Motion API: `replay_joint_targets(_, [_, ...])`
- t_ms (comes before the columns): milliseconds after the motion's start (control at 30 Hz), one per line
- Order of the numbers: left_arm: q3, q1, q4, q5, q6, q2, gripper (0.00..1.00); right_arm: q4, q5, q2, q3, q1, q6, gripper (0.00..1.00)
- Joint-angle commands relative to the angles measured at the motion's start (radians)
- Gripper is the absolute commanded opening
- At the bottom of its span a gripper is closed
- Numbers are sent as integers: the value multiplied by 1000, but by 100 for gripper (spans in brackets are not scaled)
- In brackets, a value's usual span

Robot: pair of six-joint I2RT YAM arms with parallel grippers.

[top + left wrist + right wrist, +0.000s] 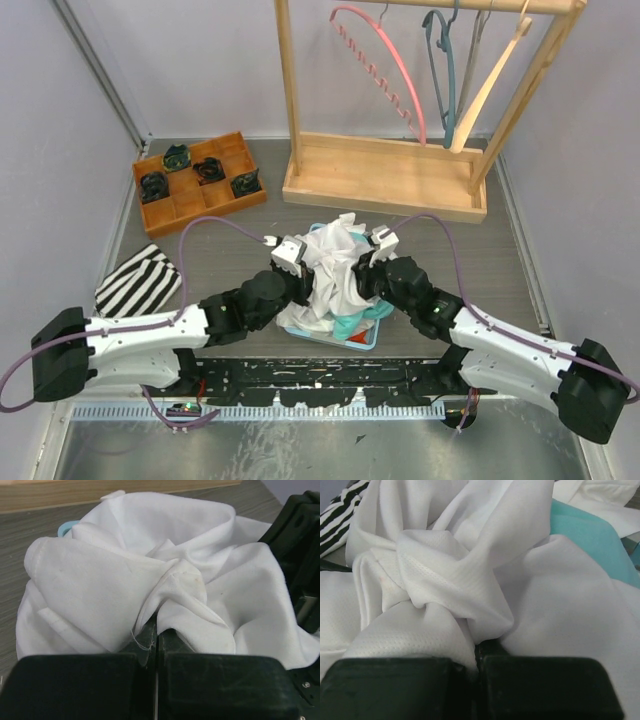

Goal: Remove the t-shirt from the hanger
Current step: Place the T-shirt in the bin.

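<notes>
Near the middle of the grey wood-grain table (480, 260), we see the crumpled white fabric t-shirt (330, 265) heaped over a shallow light-blue tray (372, 340); our left gripper (157, 636) and right gripper (478, 652) each pinch a fold of it tight.

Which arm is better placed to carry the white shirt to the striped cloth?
Probably left: the left pincer grips the white shirt nearer the striped cloth; the right pincer, also gripping it, would reach across the basket.
</notes>
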Motion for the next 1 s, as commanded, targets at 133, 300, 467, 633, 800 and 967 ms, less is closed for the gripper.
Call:
replay_joint_targets(133, [29,-4,-6,-90,-49,179,0,18,121,120,8,36,42,5])
replay_joint_targets(300, [81,-2,-92,-76,-49,221,0,4,135,136,16,41,51,16])
replay_joint_targets(467, [89,-3,-163,-49,-41,91,19,-42,193,37,13,46,43,37])
replay_joint_targets(633, [134,-5,-310,-22,-27,-8,63,-139,225,-70,44,47,24,45])
replay_joint_targets(800, [173,-6,-445,-7,-12,-73,73,-260,231,-147,91,47,8,48])
replay_joint_targets(967, [176,-5,-508,51,5,-183,74,-345,225,-224,119,49,-5,50])
